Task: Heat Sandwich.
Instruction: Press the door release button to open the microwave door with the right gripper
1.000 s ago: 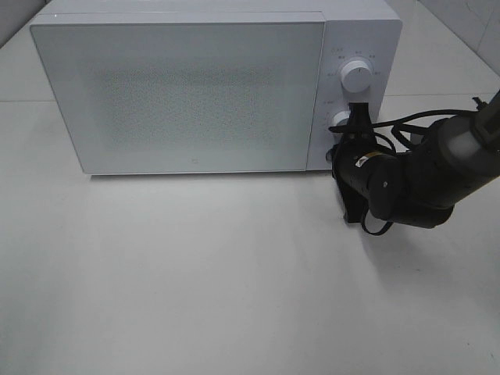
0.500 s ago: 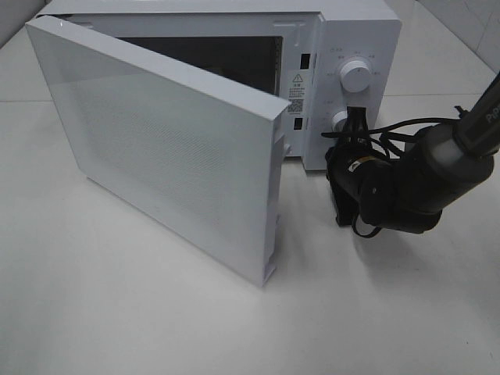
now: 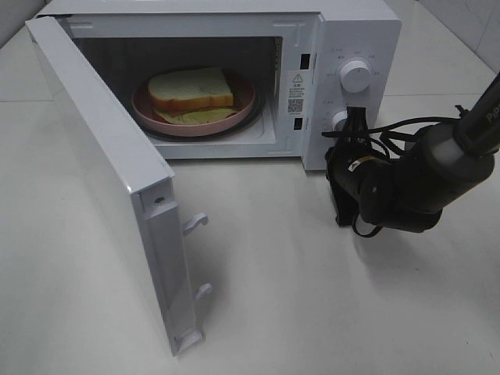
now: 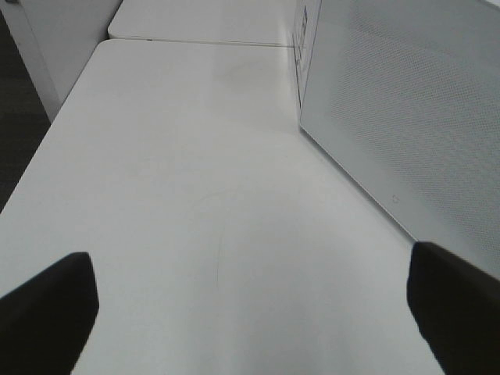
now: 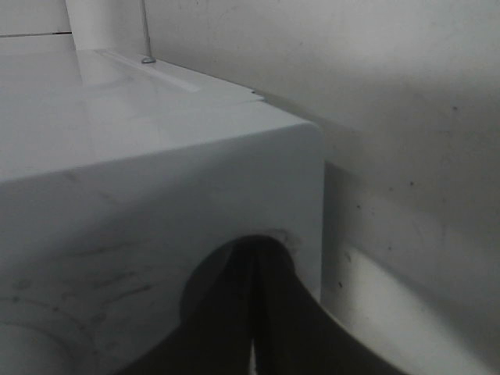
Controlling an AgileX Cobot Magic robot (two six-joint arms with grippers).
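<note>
The sandwich, white bread with a pale filling, lies on a round pink plate inside the white microwave. The microwave's door stands swung wide to the left. My right gripper is shut, its tips against the lower knob on the control panel. In the right wrist view the shut right gripper presses against the microwave's white casing. My left gripper is open over the bare table, holding nothing, with the door's outer face beside it. It is outside the exterior high view.
The open door juts out over the table's left front. An upper knob sits above the lower one. Black cables loop beside the right arm. The white table extends in front of the microwave.
The microwave door has gone from closed to swung wide open, uncovering the sandwich on its plate. The right gripper has stayed at the lower knob, shifting only slightly.
</note>
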